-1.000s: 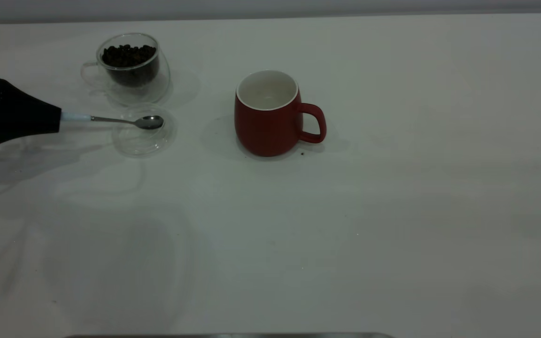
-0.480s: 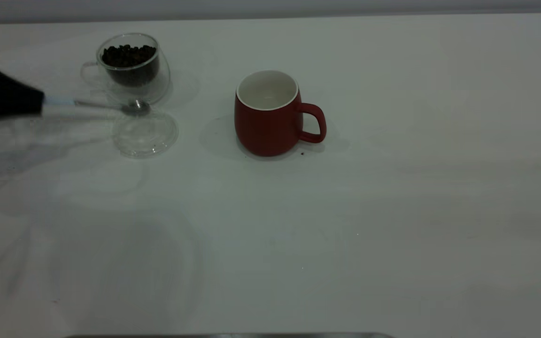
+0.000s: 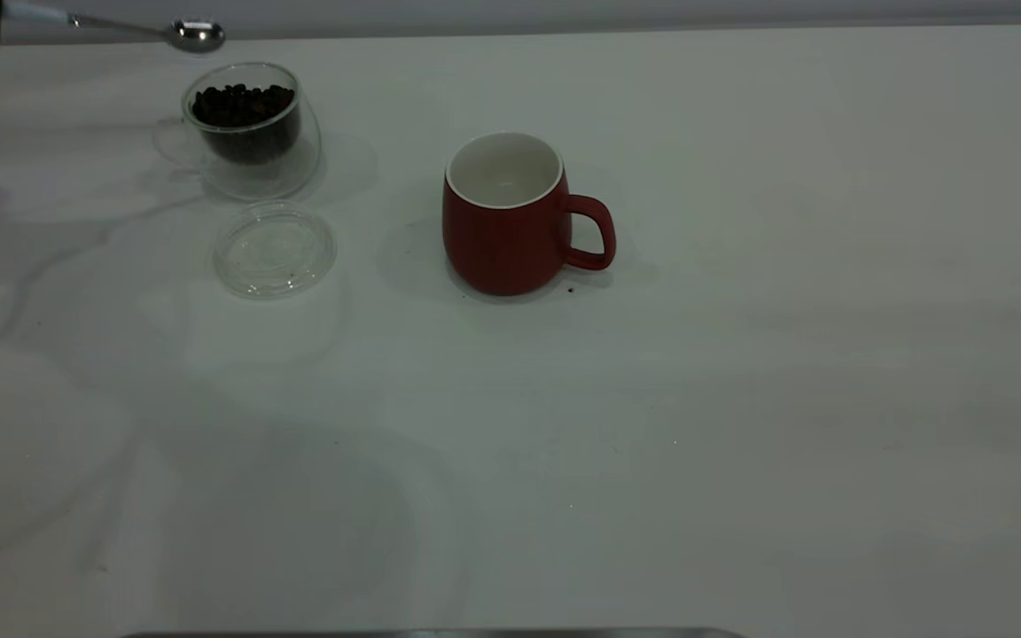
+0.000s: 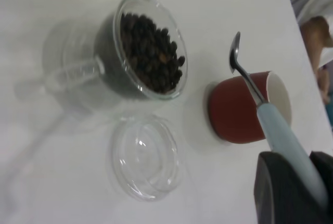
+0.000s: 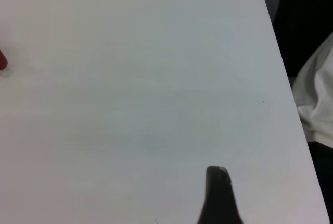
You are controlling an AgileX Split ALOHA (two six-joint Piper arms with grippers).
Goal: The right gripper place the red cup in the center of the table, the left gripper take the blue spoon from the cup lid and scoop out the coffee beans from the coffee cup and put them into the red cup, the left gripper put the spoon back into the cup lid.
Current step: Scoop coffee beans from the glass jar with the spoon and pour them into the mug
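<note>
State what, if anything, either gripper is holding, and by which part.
The left gripper holds the blue spoon by the end of its pale blue handle, bowl empty. The right gripper shows one fingertip over bare table; it is empty, but whether it is open or closed cannot be told.

Lifted off the lid [image 3: 274, 247] and raised: spoon [image 3: 147, 29], clamped by its pale handle in the left gripper [image 4: 291, 190], now high above the table.

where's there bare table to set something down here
The table is bare across the whole near side and everywhere right of the red cup. It is crowded at far left, where the coffee cup and cup lid sit close together.
</note>
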